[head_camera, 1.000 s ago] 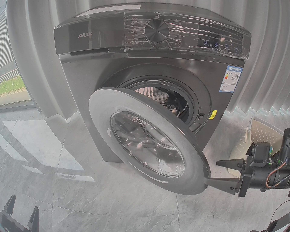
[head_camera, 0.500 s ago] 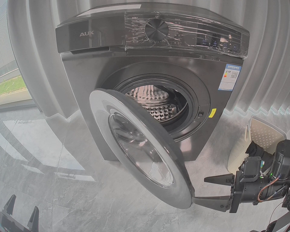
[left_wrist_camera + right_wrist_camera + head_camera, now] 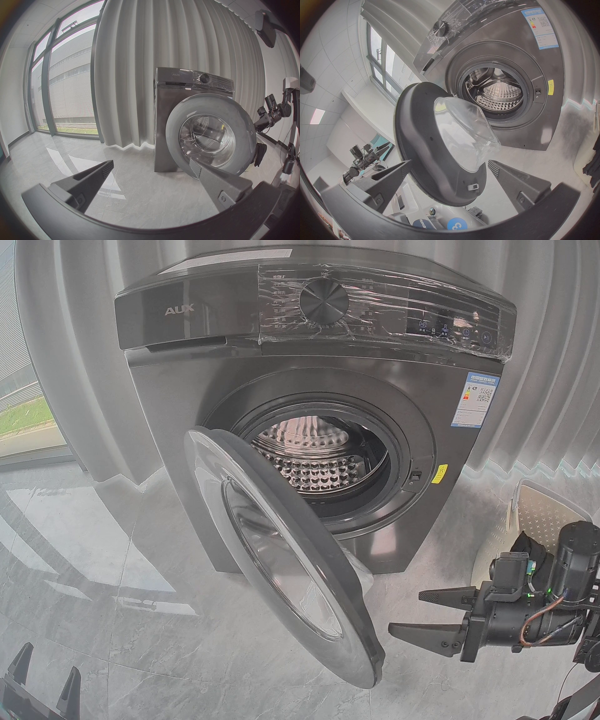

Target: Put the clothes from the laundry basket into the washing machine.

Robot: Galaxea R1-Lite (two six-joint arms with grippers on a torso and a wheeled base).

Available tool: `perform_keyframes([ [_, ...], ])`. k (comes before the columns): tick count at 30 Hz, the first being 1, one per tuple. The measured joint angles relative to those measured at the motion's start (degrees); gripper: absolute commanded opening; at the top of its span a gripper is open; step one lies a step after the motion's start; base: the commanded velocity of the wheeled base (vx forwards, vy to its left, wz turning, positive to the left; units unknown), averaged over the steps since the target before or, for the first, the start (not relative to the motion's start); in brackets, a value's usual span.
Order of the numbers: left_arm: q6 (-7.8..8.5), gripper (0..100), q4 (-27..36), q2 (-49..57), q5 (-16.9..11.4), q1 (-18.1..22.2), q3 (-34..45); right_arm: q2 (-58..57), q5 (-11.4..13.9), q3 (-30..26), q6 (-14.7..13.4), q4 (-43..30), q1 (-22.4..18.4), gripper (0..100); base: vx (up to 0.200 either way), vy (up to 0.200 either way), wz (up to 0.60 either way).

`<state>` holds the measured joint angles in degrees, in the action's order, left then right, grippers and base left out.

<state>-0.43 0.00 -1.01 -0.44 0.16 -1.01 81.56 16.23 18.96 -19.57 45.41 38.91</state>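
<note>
Both were spread and empty: left gripper (image 3: 47, 671), right gripper (image 3: 415, 614). Risk: round grey glass-windowed washer door (image 3: 281, 552) (unheld, just left of right gripper) could drift shut, blocking steel drum (image 3: 312, 471).

A grey front-loading washing machine (image 3: 518, 37) with its round door (image 3: 422, 140) swung wide open, baring the steel drum (image 3: 500, 93). The right claw (image 3: 449, 163) is spread wide, the door's rim seen between its fingers (image 3: 518, 184).

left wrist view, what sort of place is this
Probably a lab or office test room, not a home: a lone washing machine on polished floor tiles, a floor-length curtain behind, tall windows.
</note>
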Motion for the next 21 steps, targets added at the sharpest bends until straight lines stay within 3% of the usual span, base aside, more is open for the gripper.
perform_keyframes([
  [5, 0.00, 100, 0.0, 0.0, 0.0, 0.0, 0.0, 3.9, -2.3, 1.1, -2.0, 2.9, -0.1, 100, -0.040, 0.000, 0.00],
  [9, 0.02, 100, 0.0, 0.0, 0.0, 0.0, 0.0, 7.3, -7.1, 2.3, -3.6, 3.6, -0.1, 100, 0.000, 0.000, 0.00],
  [15, 0.02, 100, 0.0, 0.0, 0.0, 0.0, 0.0, 11.0, -7.7, 3.4, -4.0, 4.2, 1.1, 100, 0.000, 0.000, 0.00],
  [21, 0.00, 100, 0.0, 0.0, 0.0, 0.0, 0.0, 12.6, -7.8, 3.6, -4.5, 4.2, 5.5, 100, 0.000, 0.000, 0.00],
])
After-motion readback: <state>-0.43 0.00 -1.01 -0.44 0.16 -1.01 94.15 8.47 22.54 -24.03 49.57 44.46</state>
